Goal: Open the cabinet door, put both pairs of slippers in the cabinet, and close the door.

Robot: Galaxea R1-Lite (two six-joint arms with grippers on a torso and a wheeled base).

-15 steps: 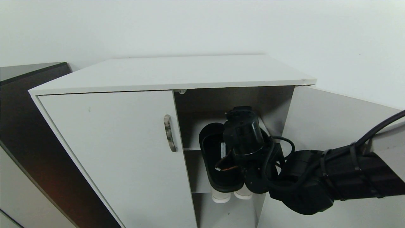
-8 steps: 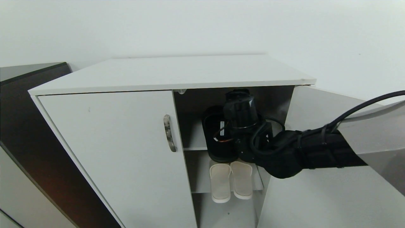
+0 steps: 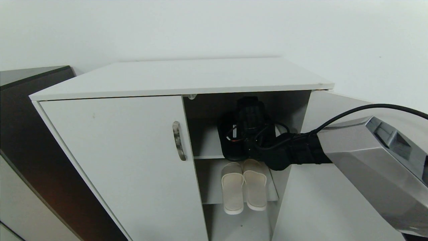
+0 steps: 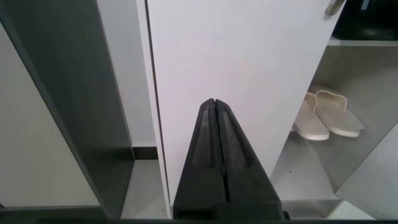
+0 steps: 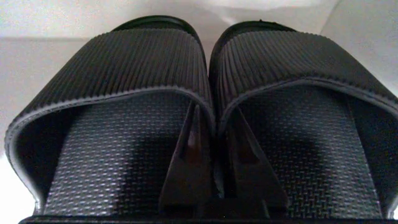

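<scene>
The white cabinet (image 3: 184, 78) has its right door (image 3: 321, 204) swung open and its left door (image 3: 117, 160) shut. A pair of black slippers (image 3: 229, 140) is inside at the upper shelf, heels at its front edge. My right gripper (image 5: 216, 115) reaches into that opening, shut on the black slippers (image 5: 149, 93), pinching their inner side walls together. A pair of white slippers (image 3: 244, 184) lies on the middle shelf, toes inward. My left gripper (image 4: 215, 106) is shut and empty, low in front of the closed left door, with the white slippers (image 4: 326, 115) off to its side.
The left door carries a metal handle (image 3: 179, 140) near the centre post. A dark low unit (image 3: 30, 134) stands against the cabinet's left side. The bottom compartment (image 3: 240, 224) lies below the white slippers. A plain wall is behind.
My right arm has pushed deeper into the cabinet, carrying the black slippers from in front of the upper shelf into it. The white slippers have come into full view.
</scene>
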